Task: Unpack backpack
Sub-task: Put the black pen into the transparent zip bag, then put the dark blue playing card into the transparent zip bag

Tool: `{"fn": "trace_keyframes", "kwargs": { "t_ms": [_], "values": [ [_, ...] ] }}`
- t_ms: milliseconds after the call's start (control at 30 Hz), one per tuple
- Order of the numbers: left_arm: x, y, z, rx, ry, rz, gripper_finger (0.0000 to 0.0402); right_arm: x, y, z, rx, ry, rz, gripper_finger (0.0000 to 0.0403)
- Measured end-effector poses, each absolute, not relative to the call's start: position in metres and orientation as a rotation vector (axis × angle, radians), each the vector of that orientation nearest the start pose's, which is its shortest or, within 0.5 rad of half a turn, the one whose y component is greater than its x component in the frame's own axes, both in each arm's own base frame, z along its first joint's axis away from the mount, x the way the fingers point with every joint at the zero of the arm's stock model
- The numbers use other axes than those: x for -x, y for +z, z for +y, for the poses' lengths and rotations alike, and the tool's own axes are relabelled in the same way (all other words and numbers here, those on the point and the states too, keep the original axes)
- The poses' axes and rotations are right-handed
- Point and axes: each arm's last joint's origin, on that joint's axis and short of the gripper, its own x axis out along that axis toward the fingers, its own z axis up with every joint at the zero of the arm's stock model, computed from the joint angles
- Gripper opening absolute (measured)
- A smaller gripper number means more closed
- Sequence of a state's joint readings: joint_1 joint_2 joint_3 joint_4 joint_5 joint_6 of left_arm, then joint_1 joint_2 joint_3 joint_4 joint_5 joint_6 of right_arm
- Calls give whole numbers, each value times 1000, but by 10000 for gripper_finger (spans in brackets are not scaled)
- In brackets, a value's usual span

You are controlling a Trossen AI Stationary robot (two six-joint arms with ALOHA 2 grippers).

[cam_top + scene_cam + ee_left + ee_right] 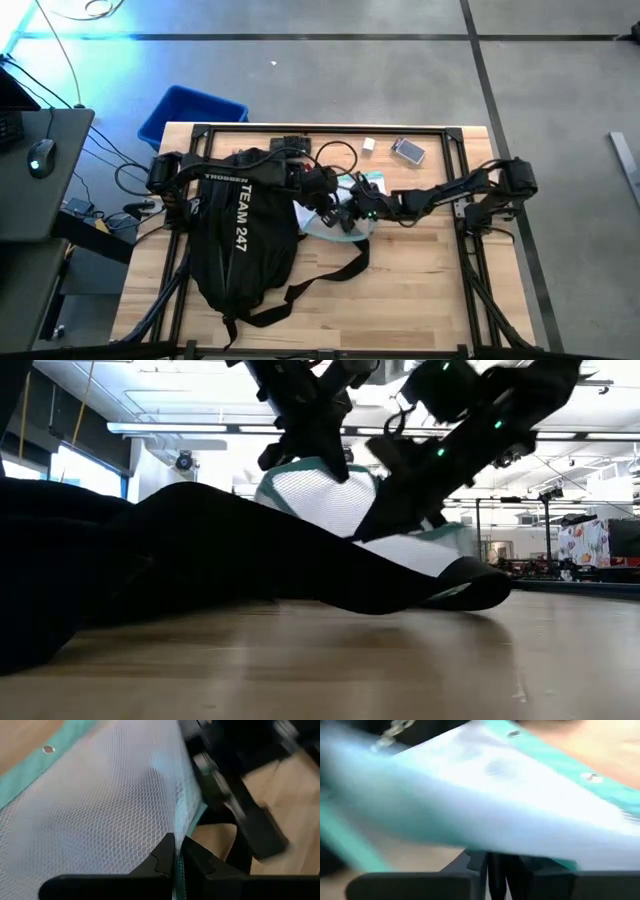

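In the low view, the nearest thing is the wooden table (330, 660), and across it sprawls the dark bulk of the backpack (150, 560), lying flat with one strap end curling toward the middle. From above, the backpack (240, 240) occupies the left half of the table, its "TEAM 247" lettering facing up and its long straps trailing toward the front edge and toward the centre. Just beyond its open top, a white mesh pouch (330, 495) with teal trim is lifted off the table between the two arms. The left gripper (176, 857) has its fingers pressed together on the pouch's teal edge, pinching the mesh. The right gripper (490, 862) meets the same pouch from the other side, its fingers narrow with the pouch passing in front of their tips. Farther back on the table lie a small white block (369, 145) and a small flat device (408, 151), and past the far left corner sits a blue bin (190, 115).
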State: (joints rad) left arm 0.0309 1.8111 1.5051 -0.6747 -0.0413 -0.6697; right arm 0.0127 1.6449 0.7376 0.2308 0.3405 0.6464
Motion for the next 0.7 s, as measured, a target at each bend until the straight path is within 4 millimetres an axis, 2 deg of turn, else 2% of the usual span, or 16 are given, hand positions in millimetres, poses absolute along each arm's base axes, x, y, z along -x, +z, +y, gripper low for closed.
{"fn": "trace_keyframes", "kwargs": {
  "t_ms": [200, 367, 500, 600, 700],
  "values": [
    [-387, 262, 11, 582, 385, 940, 0, -314, 152, -13, -489, -518, 515, 135],
    [-386, 261, 12, 574, 393, 954, 0, -312, 167, -8, -474, -409, 504, 192],
    [-382, 259, 14, 556, 409, 1000, 0, -302, 197, 11, -405, -89, 501, 202],
    [-380, 258, 14, 535, 431, 1012, 0, -286, 225, 24, -399, 195, 487, 198],
    [-378, 257, 14, 514, 439, 1031, 0, -263, 259, 26, -438, 297, 408, 187]
  ]
}}
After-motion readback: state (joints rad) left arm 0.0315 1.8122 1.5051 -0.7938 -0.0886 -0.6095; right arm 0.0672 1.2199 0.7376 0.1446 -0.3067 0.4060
